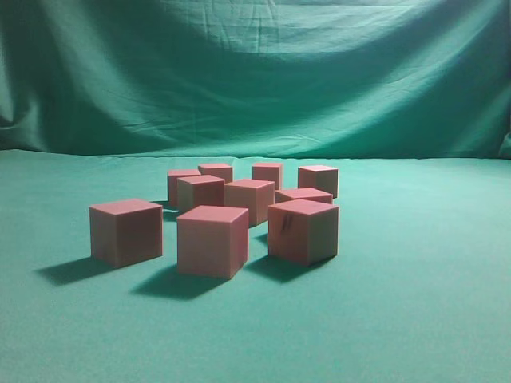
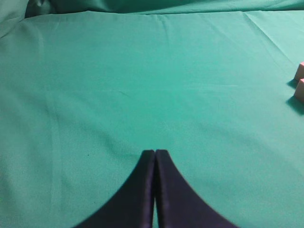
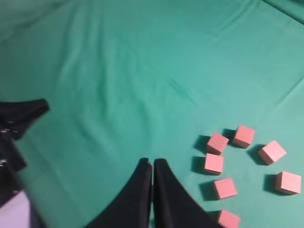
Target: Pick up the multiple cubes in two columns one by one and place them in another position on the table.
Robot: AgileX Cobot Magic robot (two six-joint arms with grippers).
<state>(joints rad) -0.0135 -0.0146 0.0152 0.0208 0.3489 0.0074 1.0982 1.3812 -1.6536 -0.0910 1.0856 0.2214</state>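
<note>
Nearest the exterior camera, three of the cubes [image 1: 212, 240] front a loose cluster of about nine near the middle of the green surface [image 1: 415, 319], well clear of every edge, one [image 1: 303, 230] bearing a small dark mark. They look light, stiff and matte, probably foam or wood, so I judge a pinch across two opposite flat sides, taken from above at the outermost cube, would hold without slipping. No containers show; the left tool [image 2: 155, 153] and right tool [image 3: 152, 162] are both closed on nothing above bare cloth.
</note>
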